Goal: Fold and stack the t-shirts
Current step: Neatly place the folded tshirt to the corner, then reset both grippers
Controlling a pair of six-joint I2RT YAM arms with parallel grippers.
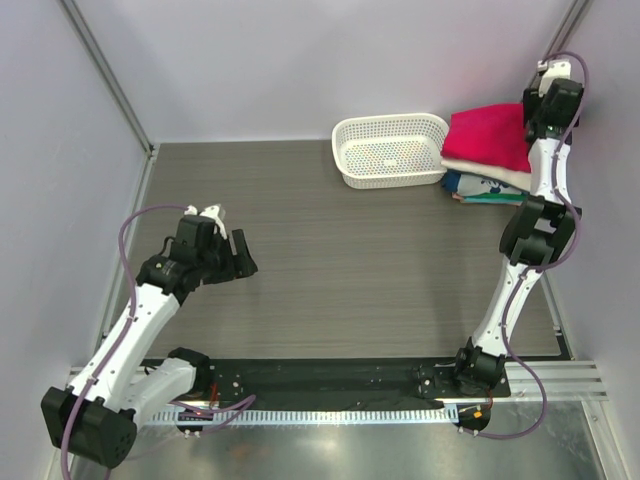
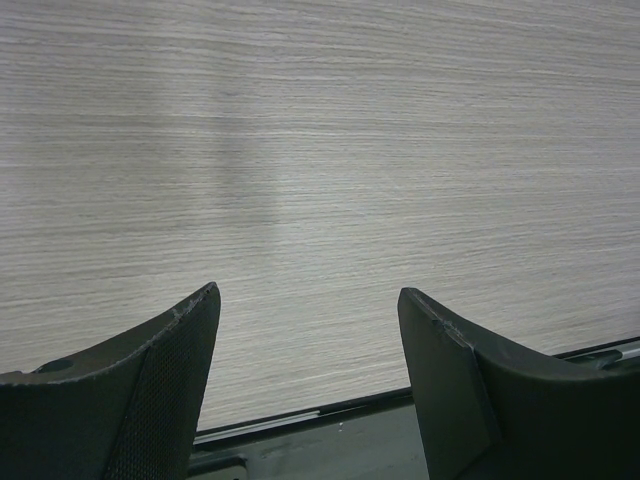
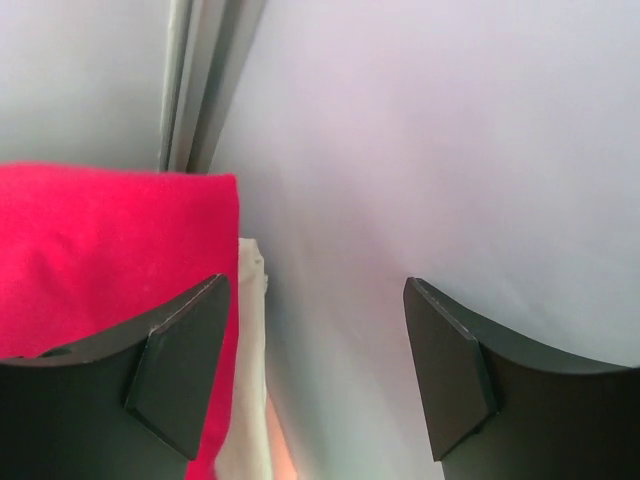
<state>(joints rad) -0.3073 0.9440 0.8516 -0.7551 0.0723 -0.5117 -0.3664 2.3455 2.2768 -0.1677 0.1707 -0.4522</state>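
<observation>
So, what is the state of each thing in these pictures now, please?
red t-shirt, folded, lying on top
cream t-shirt, folded, under the red one
printed t-shirt, folded, at the bottom
white basket, upright, beside the shirts
left hand, open, holding nothing
right hand, open, holding nothing

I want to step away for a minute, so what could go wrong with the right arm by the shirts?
The open right gripper sits at the edge of the red t-shirt; pulling back, a finger could snag it and drag it off the cream t-shirt beneath. It is close to the wall, so a sideways swing might hit it.
</observation>
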